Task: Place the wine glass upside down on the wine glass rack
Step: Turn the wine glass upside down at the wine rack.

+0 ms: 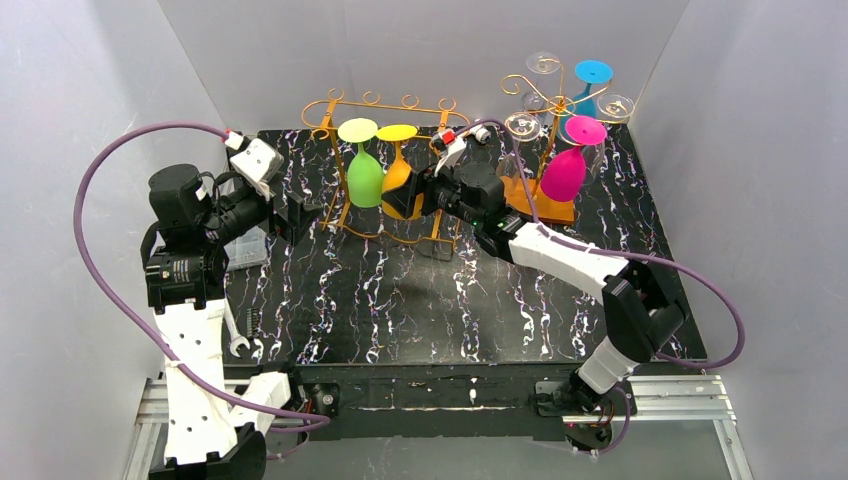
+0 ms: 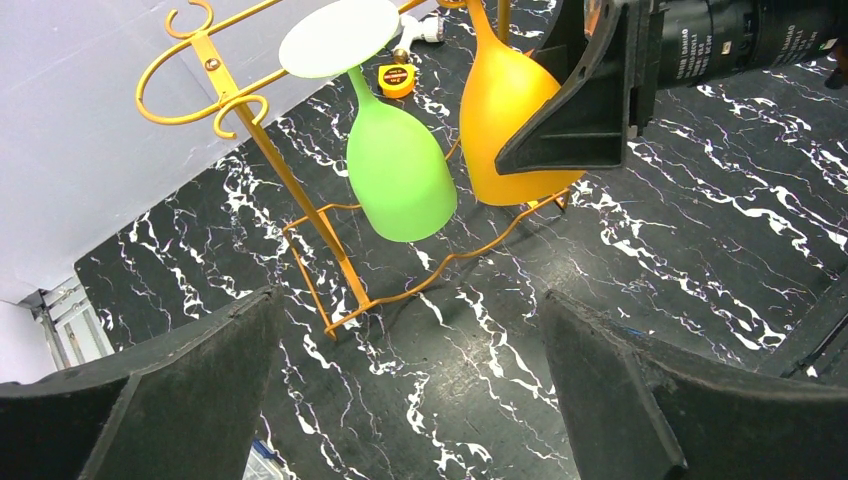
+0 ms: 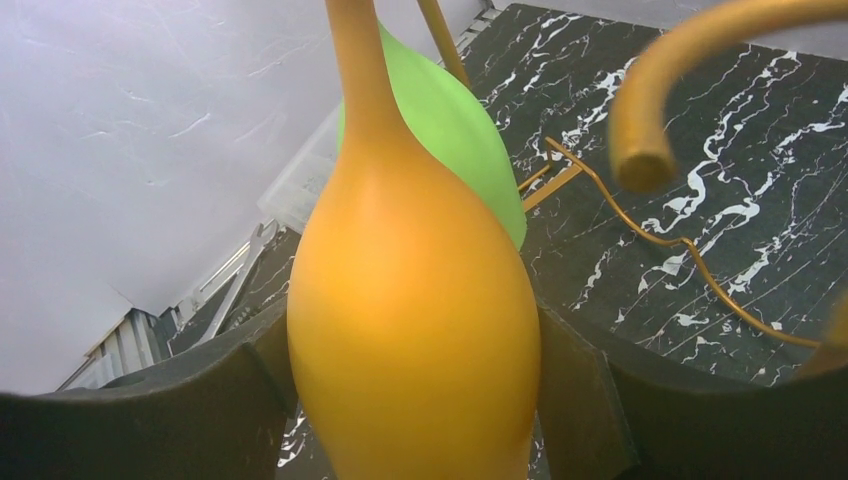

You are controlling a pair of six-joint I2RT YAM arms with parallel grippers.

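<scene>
The orange wine glass [image 1: 398, 172] hangs upside down in the orange wire rack [image 1: 330, 107], its yellow foot at top-rail height beside the foot of a green glass [image 1: 364, 178]. My right gripper [image 1: 405, 200] is shut on the orange bowl. In the right wrist view both pads press the sides of the wine glass [image 3: 415, 320], and the green glass [image 3: 470, 140] shows behind. My left gripper [image 1: 300, 212] stands open to the left of the rack, with only table between its fingers [image 2: 200, 390]. The left wrist view shows the orange glass [image 2: 505, 110] and the green glass [image 2: 400, 175] on the rack [image 2: 215, 95].
A second rack [image 1: 540, 100] at the back right carries a pink glass [image 1: 565, 170], a blue glass [image 1: 592, 75] and clear ones. A clear plastic box [image 1: 248, 250] and a wrench [image 1: 235, 335] lie at the left. A tape measure [image 2: 397, 80] sits behind the rack. White walls enclose the table.
</scene>
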